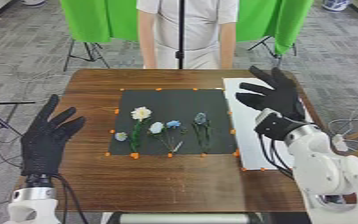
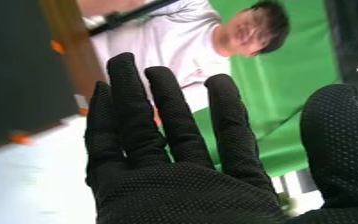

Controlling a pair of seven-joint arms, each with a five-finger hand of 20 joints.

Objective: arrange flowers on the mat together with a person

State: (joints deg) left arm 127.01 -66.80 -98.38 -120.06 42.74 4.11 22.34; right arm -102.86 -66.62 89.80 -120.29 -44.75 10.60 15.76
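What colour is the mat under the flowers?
Dark grey, nearly black; the mat shows best in the head view.

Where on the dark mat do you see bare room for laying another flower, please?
On the mat, the widest bare patch lies between the flower heads and the far edge. A narrower strip runs between the rightmost blue flower and the white sheet. It is crowded near the middle, where stems lie close together.

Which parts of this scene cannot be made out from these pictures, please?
- Head view: the flowers are too small to tell their kinds.
- Head view: part of the white sheet is hidden behind the right hand and arm.
- Right wrist view: the picture's edge cuts off much of the dark mat.
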